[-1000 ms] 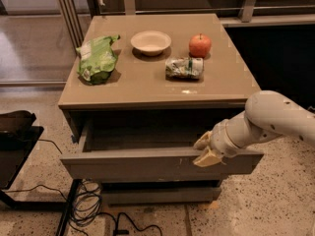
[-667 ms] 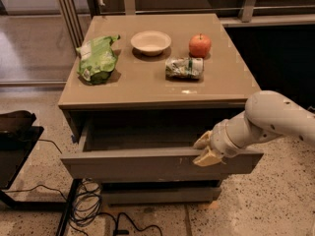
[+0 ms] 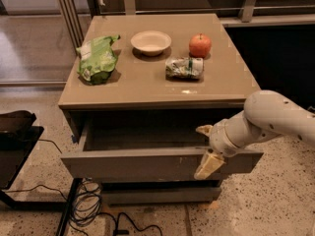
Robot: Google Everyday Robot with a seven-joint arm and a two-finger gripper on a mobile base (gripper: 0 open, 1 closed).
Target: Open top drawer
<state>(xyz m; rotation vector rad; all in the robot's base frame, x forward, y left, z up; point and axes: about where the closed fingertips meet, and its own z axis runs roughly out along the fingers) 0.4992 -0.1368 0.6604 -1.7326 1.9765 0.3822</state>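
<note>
Fingers (image 3: 206,165) of my gripper (image 3: 198,153) are spread apart, one behind and one before the front panel of the top drawer (image 3: 138,163), right of its centre. I see that drawer pulled out beneath the surface (image 3: 147,85), which carries four things: one green bag (image 3: 98,59), one bowl (image 3: 151,42), one apple (image 3: 200,45), one crumpled packet (image 3: 183,67).

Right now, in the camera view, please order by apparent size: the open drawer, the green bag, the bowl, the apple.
Largest to smallest:
1. top drawer
2. green bag
3. bowl
4. apple
The drawer is also nearest the camera. The gripper is at the drawer's front edge, right of centre.
</note>
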